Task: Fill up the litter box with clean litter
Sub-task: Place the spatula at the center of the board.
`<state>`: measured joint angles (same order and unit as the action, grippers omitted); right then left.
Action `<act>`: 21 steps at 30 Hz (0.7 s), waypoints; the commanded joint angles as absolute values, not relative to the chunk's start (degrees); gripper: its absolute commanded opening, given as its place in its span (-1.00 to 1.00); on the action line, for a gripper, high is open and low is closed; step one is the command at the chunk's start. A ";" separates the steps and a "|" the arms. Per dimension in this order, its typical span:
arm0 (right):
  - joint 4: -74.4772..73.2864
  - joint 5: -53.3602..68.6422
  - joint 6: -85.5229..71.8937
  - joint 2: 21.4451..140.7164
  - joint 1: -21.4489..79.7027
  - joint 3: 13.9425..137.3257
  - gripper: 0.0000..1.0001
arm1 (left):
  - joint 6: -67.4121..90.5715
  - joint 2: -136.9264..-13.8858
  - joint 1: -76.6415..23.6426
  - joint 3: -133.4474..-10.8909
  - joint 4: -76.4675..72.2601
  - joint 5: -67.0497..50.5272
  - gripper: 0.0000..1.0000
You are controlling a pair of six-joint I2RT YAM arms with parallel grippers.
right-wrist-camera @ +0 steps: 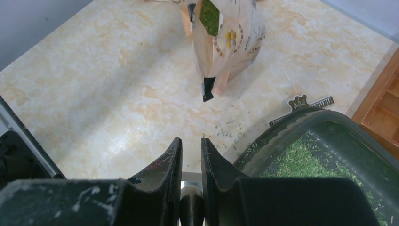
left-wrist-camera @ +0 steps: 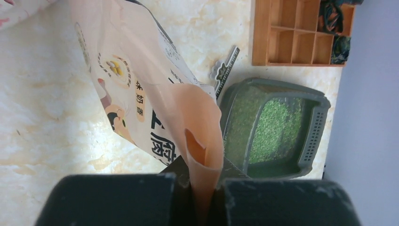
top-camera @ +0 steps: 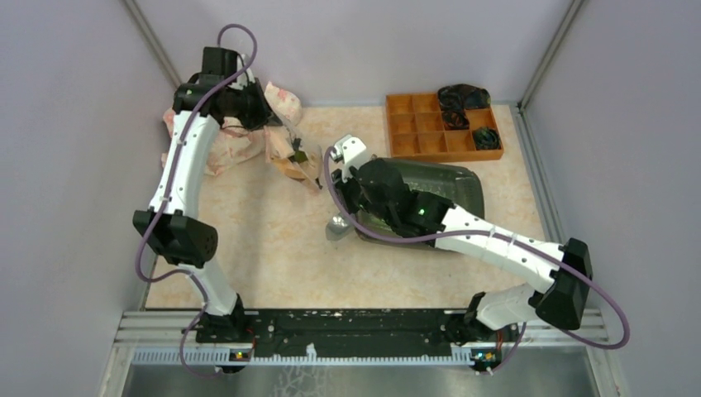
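The litter box (top-camera: 463, 184) is a dark shallow tray right of centre, with clean litter (left-wrist-camera: 273, 127) spread as green granules over part of its floor (right-wrist-camera: 301, 160). A peach printed bag (top-camera: 291, 157) hangs tilted left of the box, and a green patch shows on its side (right-wrist-camera: 210, 14). My left gripper (left-wrist-camera: 207, 188) is shut on the bag's upper paper edge. My right gripper (right-wrist-camera: 191, 141) hangs at the box's left rim, shut on the dark handle of a grey metal scoop (top-camera: 337, 225), whose bowl hangs above the table.
An orange compartmented organiser (top-camera: 430, 124) with dark items sits behind the box. Crumpled pink-white paper (top-camera: 231, 145) lies at the back left. Loose granules (right-wrist-camera: 230, 129) are scattered on the marble table. A dark notched strip (right-wrist-camera: 306, 102) lies by the box's corner. Grey walls enclose three sides.
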<state>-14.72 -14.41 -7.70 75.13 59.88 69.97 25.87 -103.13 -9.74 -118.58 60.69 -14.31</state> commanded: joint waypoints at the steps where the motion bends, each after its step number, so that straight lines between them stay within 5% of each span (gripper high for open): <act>1: -5.86 -16.85 -8.61 77.75 60.12 70.47 -1.00 | 25.48 -99.23 -8.17 -123.34 60.38 -16.95 -1.00; 10: 7.47 -15.89 -9.15 83.43 59.98 63.04 -1.00 | 25.64 -97.44 -6.96 -122.80 60.11 -17.59 -1.00; 21: 5.56 -17.00 -15.61 71.68 61.74 43.32 -1.00 | 25.85 -96.61 -6.94 -119.71 57.88 -18.97 -1.00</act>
